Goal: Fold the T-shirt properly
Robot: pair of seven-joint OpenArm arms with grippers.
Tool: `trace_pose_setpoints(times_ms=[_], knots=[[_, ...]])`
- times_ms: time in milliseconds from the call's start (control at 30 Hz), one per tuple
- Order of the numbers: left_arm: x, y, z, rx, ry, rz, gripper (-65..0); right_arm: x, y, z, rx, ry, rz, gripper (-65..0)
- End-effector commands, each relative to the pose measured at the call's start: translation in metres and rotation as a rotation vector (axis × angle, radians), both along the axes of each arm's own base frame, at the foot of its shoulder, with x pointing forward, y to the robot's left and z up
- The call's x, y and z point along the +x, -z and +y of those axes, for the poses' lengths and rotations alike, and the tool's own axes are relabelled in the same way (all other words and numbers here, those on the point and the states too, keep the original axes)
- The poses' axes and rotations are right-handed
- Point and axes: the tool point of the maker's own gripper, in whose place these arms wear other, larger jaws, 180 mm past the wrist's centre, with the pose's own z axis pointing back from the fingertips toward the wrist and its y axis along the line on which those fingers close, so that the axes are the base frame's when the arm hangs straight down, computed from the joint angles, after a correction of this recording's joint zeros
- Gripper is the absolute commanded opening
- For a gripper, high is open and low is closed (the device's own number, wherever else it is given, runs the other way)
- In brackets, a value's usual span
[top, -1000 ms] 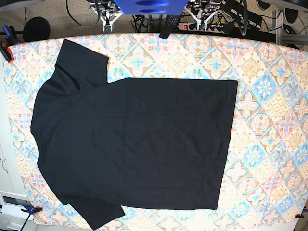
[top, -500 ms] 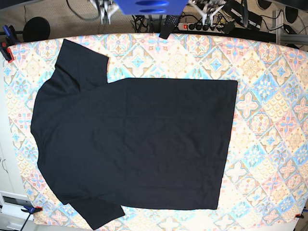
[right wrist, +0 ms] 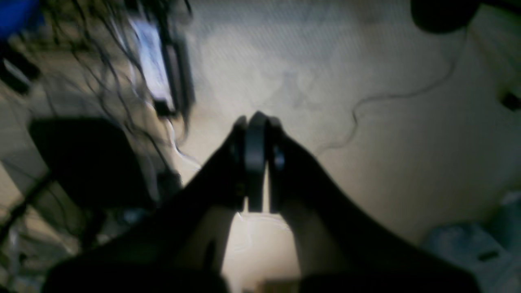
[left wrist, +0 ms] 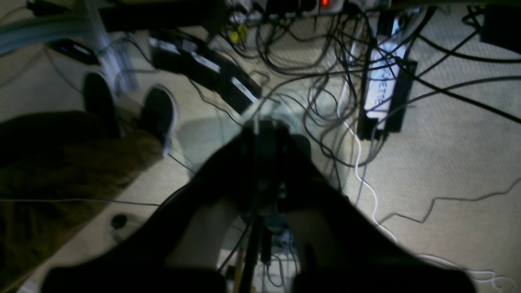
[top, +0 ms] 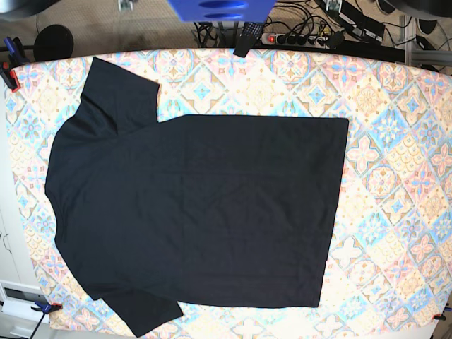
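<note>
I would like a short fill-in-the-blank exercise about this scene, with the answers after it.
1. The T-shirt lies ____ on the table.
2. The colour of the T-shirt is ____.
3. The jaws of the left gripper are ____.
4. In the base view, the sleeves are at the shirt's ____ end.

Answers: flat; black; shut; left

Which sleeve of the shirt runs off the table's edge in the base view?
The lower sleeve of the T-shirt: its tip hangs past the tablecloth's near edge. The upper sleeve lies fully on the cloth.

blurred lettering on white floor box [left wrist: 384,87], unreadable, no other legible txt
</note>
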Motion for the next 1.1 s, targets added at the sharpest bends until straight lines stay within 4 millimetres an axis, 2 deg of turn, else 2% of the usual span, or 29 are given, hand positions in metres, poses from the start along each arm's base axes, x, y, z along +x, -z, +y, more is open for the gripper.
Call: trace_pose_setpoints(times_ms=[0,167,233,400,567,733,867,1000,1067], knots=[[-0.007,-0.013,0.005,0.008,0.018,-0.014,-64.3,-0.002,-0.008,-0.010,-0.020,-0.015,-0.021,-65.0],[0.011,-0.061,-0.007,-0.021,0.072,-0.129,-64.3,0.007,-0.038,-0.024,-0.042,-0.066,-0.102,-65.0],[0.020,-0.082,-0.010,-0.036,0.086,-0.174,-64.3,0.010,-0.056,-0.042,-0.086,-0.049,-0.140,-65.0],[0.058,-0.134,-0.020,-0.127,0.021,-0.293,-64.3,0.035,-0.106,-0.078,-0.190,-0.039,-0.265,-65.0],[0.112,-0.176,-0.038,-0.276,-0.038,-0.318,-64.3,0.073,-0.151,-0.092,-0.246,-0.077,-0.382,-65.0],[0.167,-0.195,-0.027,-0.353,-0.148,-0.435,-60.7,0.111,-0.177,-0.087,-0.253,-0.091,-0.457,-65.0],[0.205,-0.208,-0.015,-0.393,-0.226,-0.542,-53.0,0.139,-0.194,-0.079,-0.184,0.034,-0.541,-65.0],[0.237,-0.219,-0.012,-0.453,-0.280,-0.619,-44.0,0.156,-0.206,-0.068,-0.079,0.179,-0.600,-65.0],[0.249,-0.217,-0.017,-0.495,-0.299,-0.597,-39.9,0.163,-0.210,-0.065,-0.038,0.228,-0.622,-65.0]])
